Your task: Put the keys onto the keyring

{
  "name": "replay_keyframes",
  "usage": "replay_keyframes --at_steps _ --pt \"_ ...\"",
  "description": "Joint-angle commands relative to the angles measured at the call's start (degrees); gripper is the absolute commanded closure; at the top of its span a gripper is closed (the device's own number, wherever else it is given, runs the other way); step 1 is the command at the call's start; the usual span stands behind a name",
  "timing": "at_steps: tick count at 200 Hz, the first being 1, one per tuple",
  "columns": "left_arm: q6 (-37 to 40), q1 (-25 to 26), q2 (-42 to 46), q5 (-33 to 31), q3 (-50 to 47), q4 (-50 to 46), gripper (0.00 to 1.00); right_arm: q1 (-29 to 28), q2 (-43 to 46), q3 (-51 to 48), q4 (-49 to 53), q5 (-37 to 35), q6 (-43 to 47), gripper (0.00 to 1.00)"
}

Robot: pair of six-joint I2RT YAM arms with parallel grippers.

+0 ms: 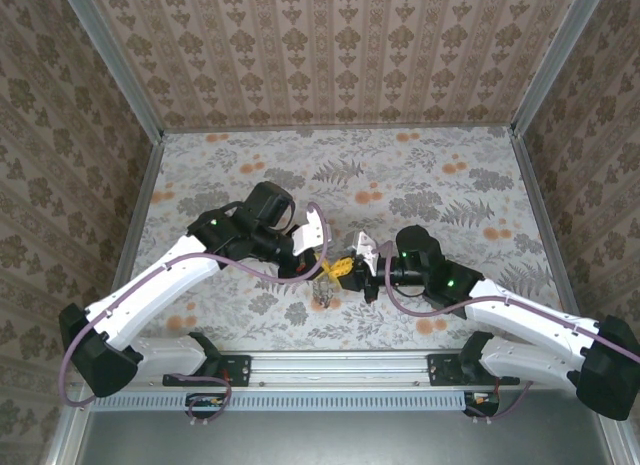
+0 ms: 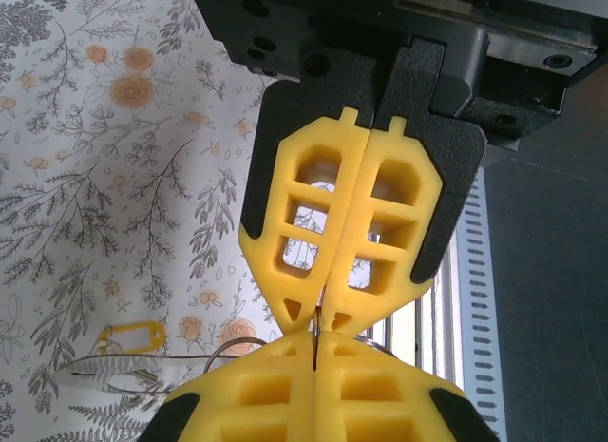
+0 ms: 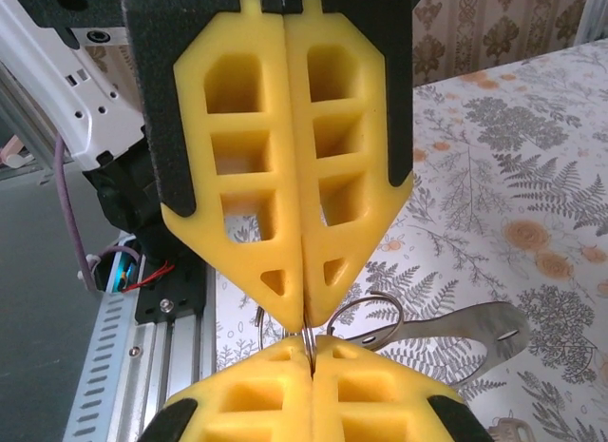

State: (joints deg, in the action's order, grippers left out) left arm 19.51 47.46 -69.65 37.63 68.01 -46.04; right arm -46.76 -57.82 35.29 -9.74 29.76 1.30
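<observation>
Patterned wallpaper point(image 1: 330, 55) on three sides, a leafy flowered print over the bench point(image 1: 420, 175), and from above both arms reach in to meet near its middle. We've got the left end effector point(image 1: 328, 265) and the right end effector point(image 1: 348, 269) nose to nose. Their yellow pads are bunched so close that the meeting point is hard to read from up here. Just below them is a small pale cluster, the keys point(image 1: 322, 291). Hanging or lying on the bench? I can't tell from this height. The loop itself is too fine to pick out.

Over to the left wrist camera. The left pads are pressed flat together, no gap at all. A thin dark wire runs from between their tips straight into the seam of the right pads, which reach down from the top edge. That wire is the keyring point(image 2: 314, 328), part of it looping out beside the pads. Low on the left a yellow tag point(image 2: 133, 336) shows against the print. The pale shape beside it is blurred and hard to make out.

Now the right wrist camera. The right pads are clamped tight too, nipping the same wire at their tips. And this view has what the others miss: the wire loops out to the right, and a long silvery piece with a big opening hangs from it, sharp against the ferns. Its near end slips behind the lower pad.
</observation>
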Motion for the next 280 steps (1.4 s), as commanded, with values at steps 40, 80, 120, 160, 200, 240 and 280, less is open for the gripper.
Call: replay_keyframes --at_steps 40,80,120,160,200,240,280 --pt "-14.7 -6.8 11.3 15.7 -9.4 20.8 0.64 -0.5 5.4 -1.5 -13.4 3.3 -6.5 1.0" --pt "-19.5 -6.5 15.6 13.3 -13.4 29.7 0.72 -0.5 7.5 -3.9 -24.1 2.2 -12.1 1.0" --pt "-18.7 -3.6 15.2 9.8 -12.7 30.3 0.74 -0.5 8.0 -5.3 -31.0 1.4 -16.1 1.0" --pt "-19.6 -2.5 14.5 10.2 -13.6 33.8 0.76 -0.6 8.7 -6.1 -33.5 0.7 -17.4 1.0" --pt "-19.6 -0.6 13.7 10.1 -13.5 35.2 0.81 -0.7 7.7 -6.4 -37.1 0.0 -19.3 1.0" --pt "-19.5 -0.1 13.7 10.1 -14.0 36.4 1.0 -0.6 7.7 -6.9 -37.3 -0.4 -19.3 1.0" --pt "-16.0 -0.2 14.5 7.1 -11.9 30.7 1.0 -0.7 10.7 -4.7 -22.8 -2.9 -13.0 0.8"
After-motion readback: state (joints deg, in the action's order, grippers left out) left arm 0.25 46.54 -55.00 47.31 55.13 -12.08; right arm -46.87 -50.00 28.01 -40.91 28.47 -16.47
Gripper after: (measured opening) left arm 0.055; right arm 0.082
